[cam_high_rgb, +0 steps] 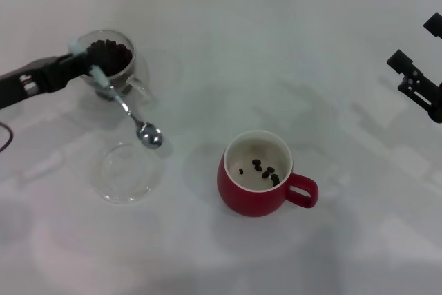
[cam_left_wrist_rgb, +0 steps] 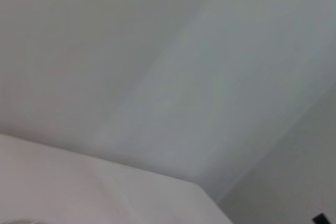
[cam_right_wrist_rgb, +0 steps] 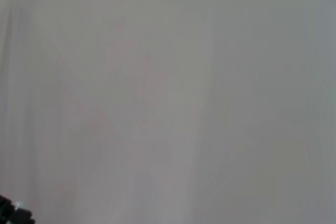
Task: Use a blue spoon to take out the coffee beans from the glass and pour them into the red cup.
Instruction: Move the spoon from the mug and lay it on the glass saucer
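Observation:
In the head view the glass (cam_high_rgb: pixel 109 61) stands at the far left with a heap of coffee beans (cam_high_rgb: pixel 110 51) in it. My left gripper (cam_high_rgb: pixel 84 62) is shut on the pale-blue handle of the blue spoon (cam_high_rgb: pixel 131 115), right at the glass's near-left side. The spoon slants down toward the front, and its shiny bowl, which looks empty, hangs over the far edge of a clear saucer. The red cup (cam_high_rgb: pixel 242 195) stands at the middle front, handle to the right, with several beans (cam_high_rgb: pixel 265 170) inside. My right gripper (cam_high_rgb: pixel 416 43) is open and idle at the far right edge.
A flat clear glass saucer (cam_high_rgb: pixel 124 177) lies on the white table in front of the glass, left of the red cup. Both wrist views show only plain white surface.

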Robot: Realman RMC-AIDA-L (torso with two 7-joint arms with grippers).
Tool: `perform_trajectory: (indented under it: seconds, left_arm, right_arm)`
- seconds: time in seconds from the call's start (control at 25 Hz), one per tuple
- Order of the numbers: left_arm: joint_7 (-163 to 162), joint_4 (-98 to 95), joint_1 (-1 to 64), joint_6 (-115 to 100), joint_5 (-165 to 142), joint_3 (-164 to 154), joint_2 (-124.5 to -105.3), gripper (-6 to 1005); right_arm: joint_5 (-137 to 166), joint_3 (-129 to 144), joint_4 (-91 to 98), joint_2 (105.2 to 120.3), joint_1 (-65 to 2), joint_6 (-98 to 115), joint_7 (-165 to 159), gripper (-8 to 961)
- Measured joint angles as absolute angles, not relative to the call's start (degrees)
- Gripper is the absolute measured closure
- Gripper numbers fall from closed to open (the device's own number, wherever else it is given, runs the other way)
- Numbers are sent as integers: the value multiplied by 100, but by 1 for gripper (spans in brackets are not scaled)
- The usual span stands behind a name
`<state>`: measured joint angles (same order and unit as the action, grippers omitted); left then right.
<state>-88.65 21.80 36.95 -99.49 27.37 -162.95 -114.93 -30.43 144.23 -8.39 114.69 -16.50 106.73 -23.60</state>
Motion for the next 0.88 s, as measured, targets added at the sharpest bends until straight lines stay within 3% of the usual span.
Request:
perform_trajectory:
  seconds: [0.4,0.88]
  left_arm:
    - [-8924,2353,3256,-9559,2933,-16294,-11601,876]
    - [-8974,2277,3177,-9001,2754,-16295,-11760,875]
  right_arm:
    - [-3050,14362,-835,11469,-1583,10689,-2364,184]
    - [-3125,14358,-817,11469,-1582,10713,-2496,185]
